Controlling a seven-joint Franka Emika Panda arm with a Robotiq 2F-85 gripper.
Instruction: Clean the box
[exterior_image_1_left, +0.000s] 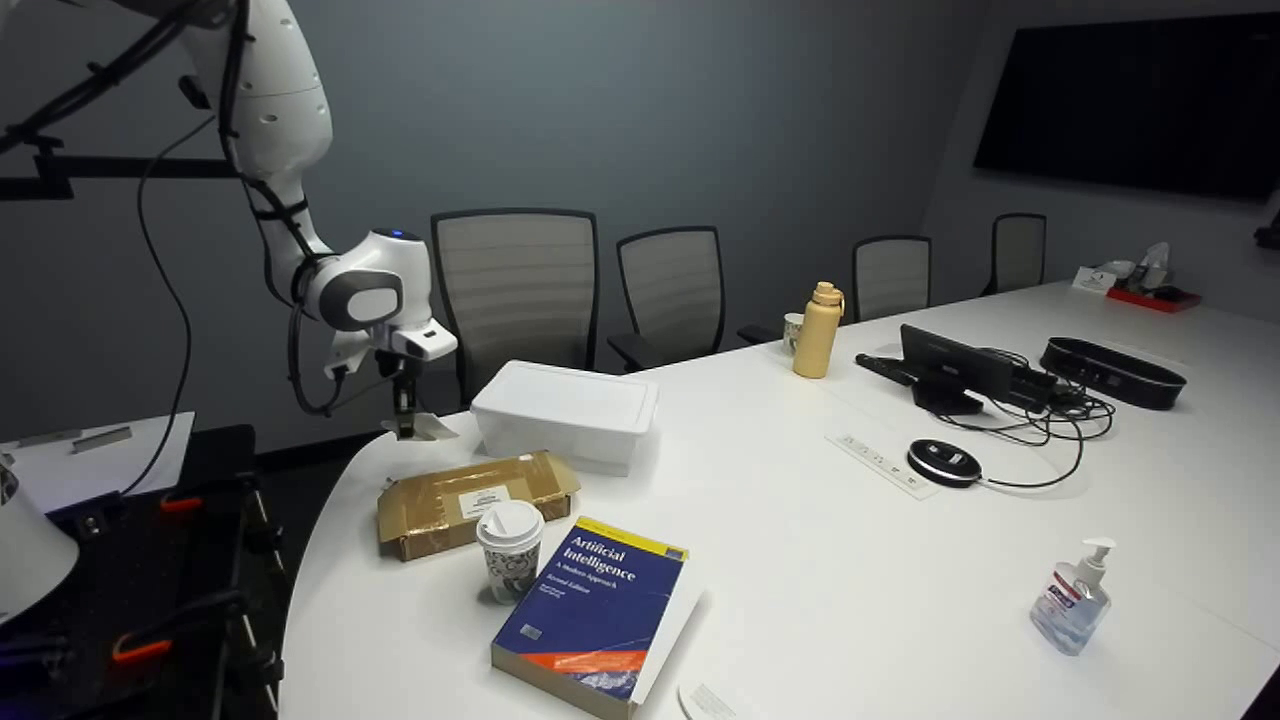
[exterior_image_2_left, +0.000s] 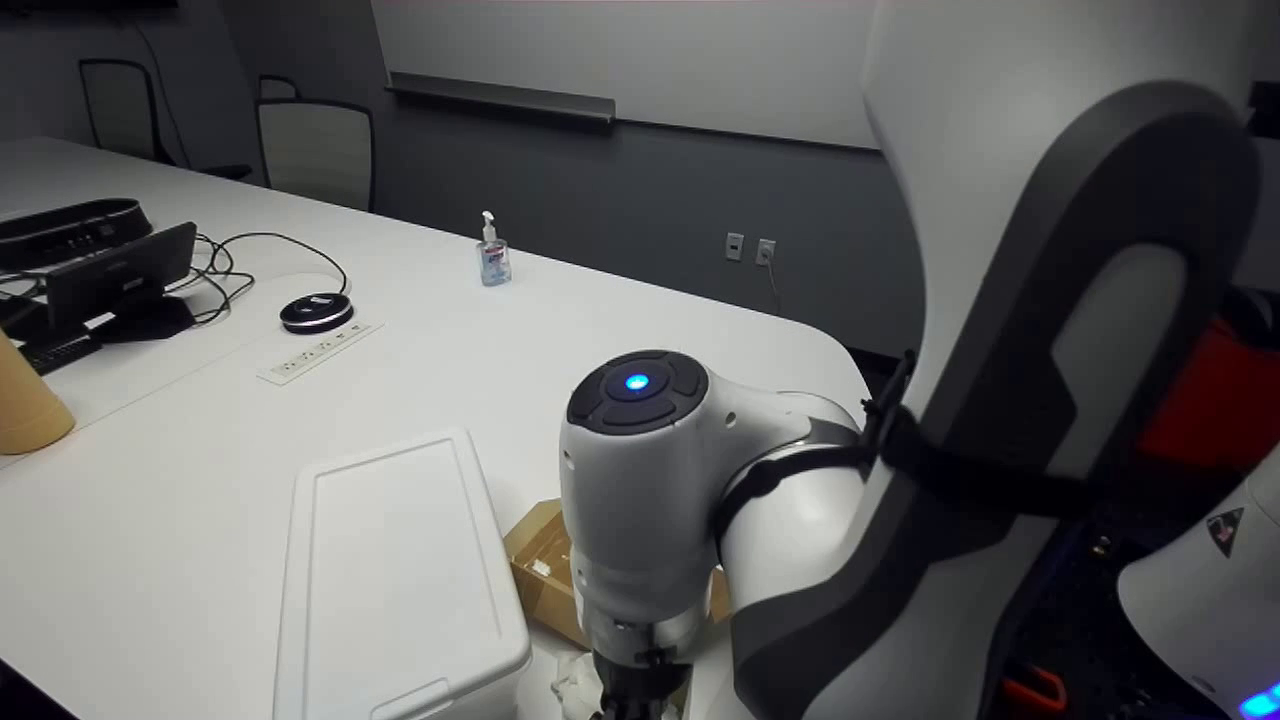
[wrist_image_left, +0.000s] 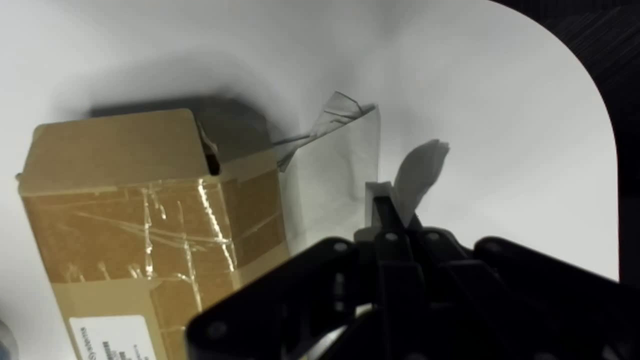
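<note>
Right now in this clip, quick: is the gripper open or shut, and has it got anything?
Gripper: closed, holding a thin white tissue-like piece.

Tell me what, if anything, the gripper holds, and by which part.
A thin white tissue-like sheet, pinched at a gathered part by the gripper; whether its middle or edge cannot be told.

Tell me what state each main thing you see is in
Gripper: shut on tissue
Box: end flap open
Bin: lid on
Cup: upright, lid on
Book: closed, cover up
Sanitizer: upright
Bottle: upright, cap on
Wall screen: dark
Monitor: on or off unclear
</note>
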